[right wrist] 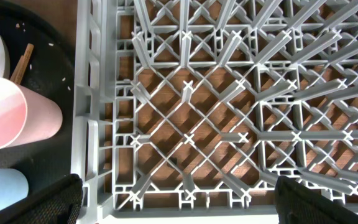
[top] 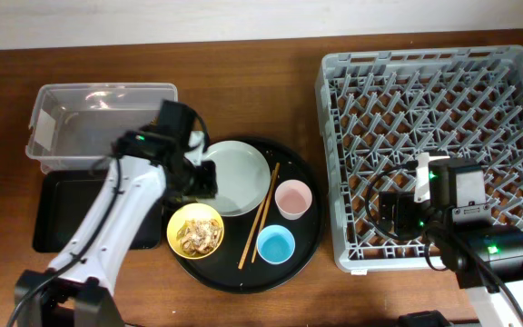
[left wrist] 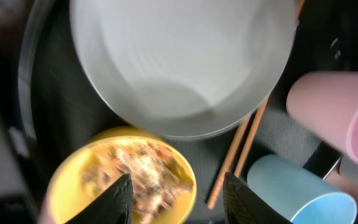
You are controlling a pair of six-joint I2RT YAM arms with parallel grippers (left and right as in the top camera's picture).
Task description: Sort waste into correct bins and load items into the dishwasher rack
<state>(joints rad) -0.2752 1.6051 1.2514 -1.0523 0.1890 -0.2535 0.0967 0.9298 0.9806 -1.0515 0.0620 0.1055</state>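
The round black tray (top: 302, 238) holds the pale plate (top: 234, 173), the yellow bowl (top: 195, 230) with brownish food scraps (top: 198, 236), the pink cup (top: 293, 199), the blue cup (top: 275, 245) and the chopsticks (top: 259, 216). My left gripper (top: 198, 182) is open above the plate's left edge, just over the bowl. In the left wrist view its fingers (left wrist: 176, 202) straddle the bowl (left wrist: 123, 180), with plate (left wrist: 185, 62), chopsticks (left wrist: 238, 152), pink cup (left wrist: 334, 115) and blue cup (left wrist: 291, 193) around. My right gripper (right wrist: 176, 199) is open over the dishwasher rack's (top: 425, 145) front left corner. No napkins or foil wrapper show.
The clear tub (top: 98, 123) stands at the back left with the shallow black tray (top: 57, 213) in front of it. In the right wrist view the rack floor (right wrist: 229, 112) fills the frame, with the pink cup (right wrist: 11, 115) and blue cup (right wrist: 2, 193) at the left.
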